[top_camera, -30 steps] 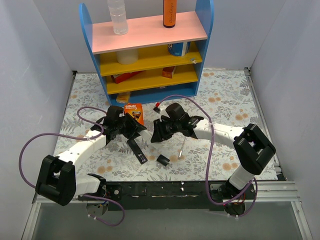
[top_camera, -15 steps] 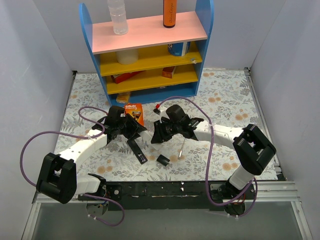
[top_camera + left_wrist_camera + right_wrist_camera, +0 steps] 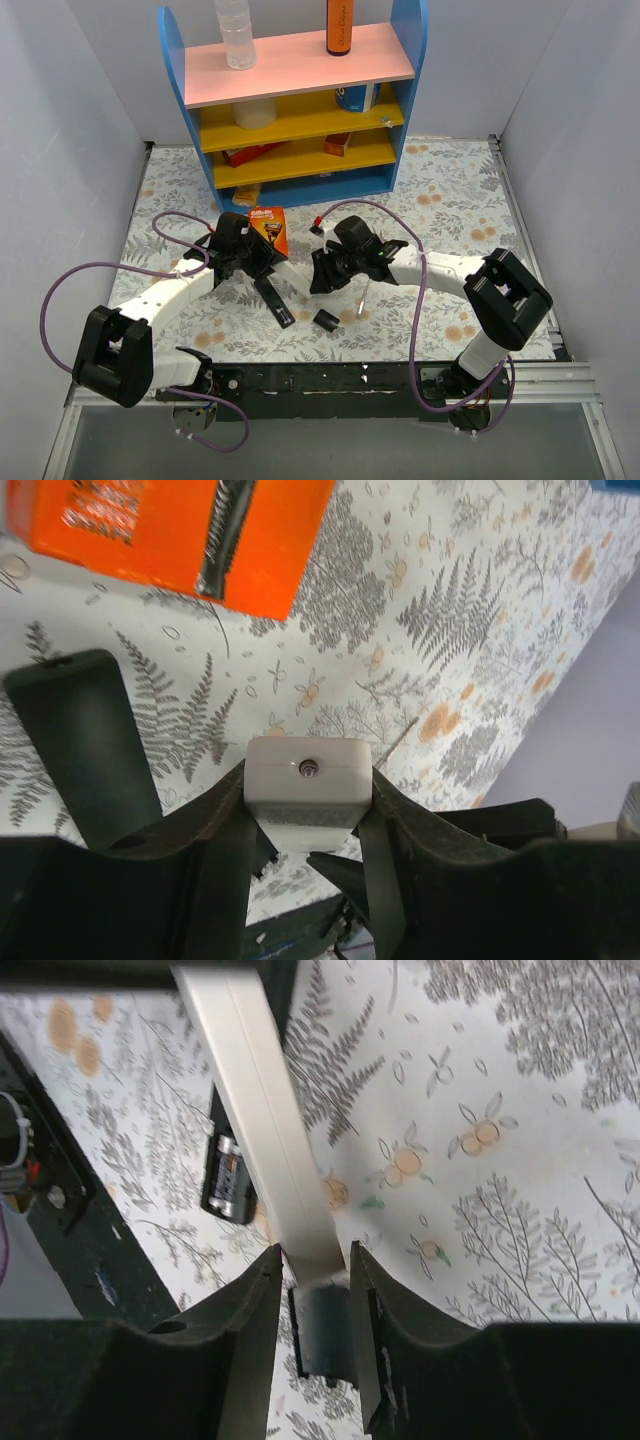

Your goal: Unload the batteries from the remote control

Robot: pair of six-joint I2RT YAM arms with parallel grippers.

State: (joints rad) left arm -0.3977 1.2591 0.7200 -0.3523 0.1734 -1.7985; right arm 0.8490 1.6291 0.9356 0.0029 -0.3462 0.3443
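I had both tools clamped on the white remote (image 3: 255,1100), the left tool (image 3: 308,785) pinching one end and the right tool (image 3: 315,1270) the other, I judged to steady it while its battery bay was emptied. The batteries (image 3: 224,1175) in view, as far as I could tell, were the small silvery pair in the open bay of a black bar lying on the counter (image 3: 520,1110) just beside the remote. The black bar (image 3: 85,740) lay near the remote's left-held end, with an orange razor pack (image 3: 170,525) beyond it. The counter had a fern-and-flower print. A coloured shelf (image 3: 300,65) stood behind the remote, and the walls were pale.
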